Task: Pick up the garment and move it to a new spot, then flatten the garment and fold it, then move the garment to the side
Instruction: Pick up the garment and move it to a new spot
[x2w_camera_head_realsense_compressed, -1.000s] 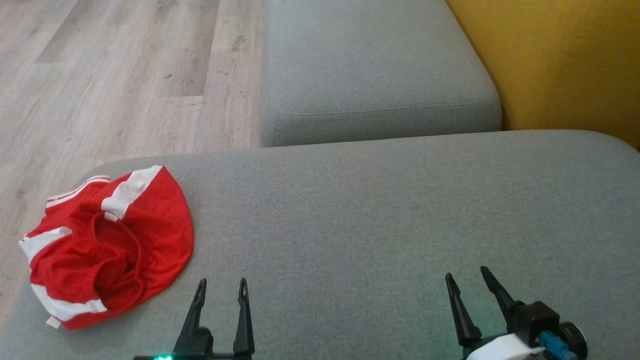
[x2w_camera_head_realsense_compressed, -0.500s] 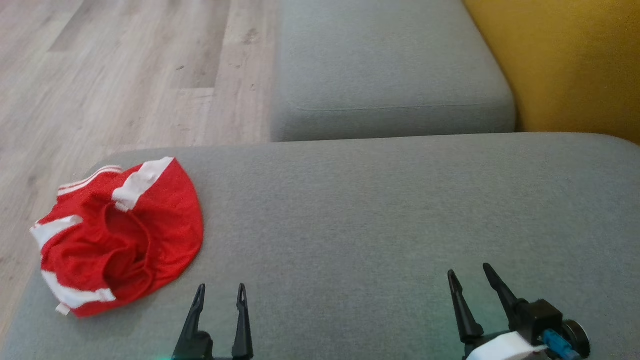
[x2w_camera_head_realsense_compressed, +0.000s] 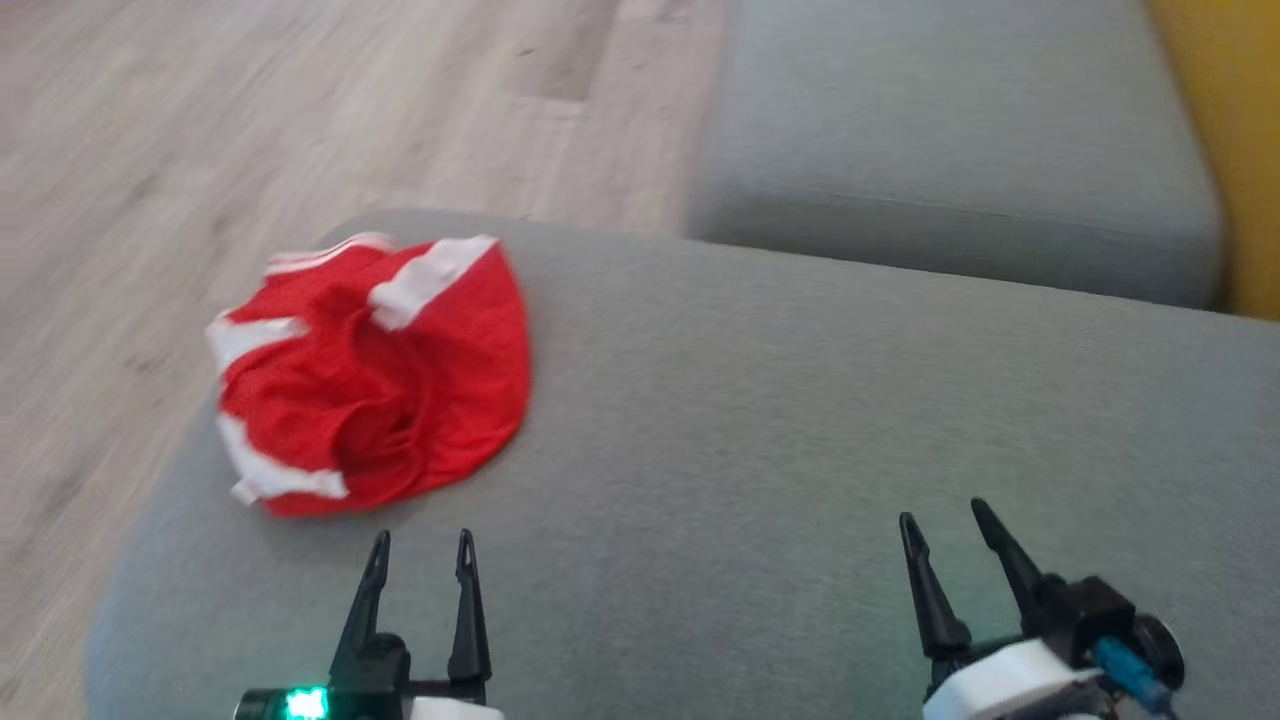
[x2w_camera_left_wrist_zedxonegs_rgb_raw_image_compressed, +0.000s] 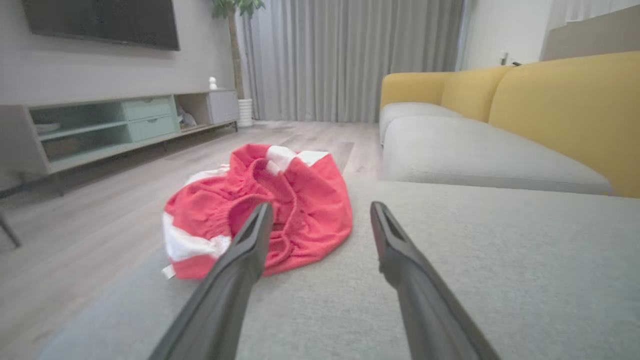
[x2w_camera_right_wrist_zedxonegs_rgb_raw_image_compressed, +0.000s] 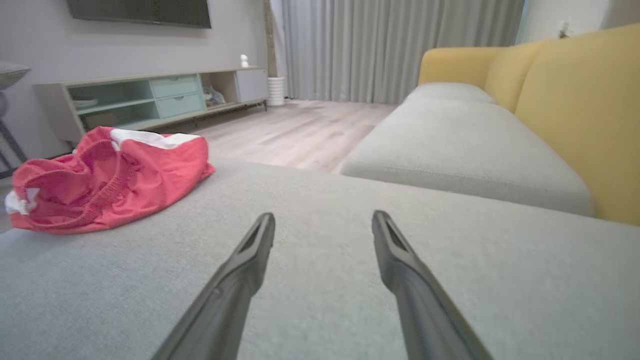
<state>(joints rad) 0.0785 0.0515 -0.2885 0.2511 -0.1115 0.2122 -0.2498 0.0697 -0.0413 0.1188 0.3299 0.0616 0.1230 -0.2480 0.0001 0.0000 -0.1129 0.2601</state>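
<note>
The garment (x2w_camera_head_realsense_compressed: 375, 375) is a crumpled pair of red shorts with white stripes, lying near the left corner of the grey sofa cushion (x2w_camera_head_realsense_compressed: 800, 420). It also lies ahead in the left wrist view (x2w_camera_left_wrist_zedxonegs_rgb_raw_image_compressed: 260, 207) and at the left in the right wrist view (x2w_camera_right_wrist_zedxonegs_rgb_raw_image_compressed: 105, 177). My left gripper (x2w_camera_head_realsense_compressed: 422, 542) hovers open just short of the garment's near edge, nothing between its fingers. My right gripper (x2w_camera_head_realsense_compressed: 943, 512) stands open over bare cushion far to the right of the garment. Both pairs of fingers (x2w_camera_left_wrist_zedxonegs_rgb_raw_image_compressed: 245, 250) (x2w_camera_right_wrist_zedxonegs_rgb_raw_image_compressed: 250, 255) are apart and empty in the wrist views.
A second grey seat cushion (x2w_camera_head_realsense_compressed: 950, 140) lies beyond, with the yellow sofa back (x2w_camera_head_realsense_compressed: 1245, 150) at the right. Wooden floor (x2w_camera_head_realsense_compressed: 200, 130) runs past the cushion's left and far edges. A TV stand (x2w_camera_left_wrist_zedxonegs_rgb_raw_image_compressed: 100, 125) and curtains (x2w_camera_left_wrist_zedxonegs_rgb_raw_image_compressed: 350, 55) stand across the room.
The head camera has turned left, so the whole picture shifted right and blurred. The garment lies as before. Both grippers stay open, the left now closer to the garment's edge.
</note>
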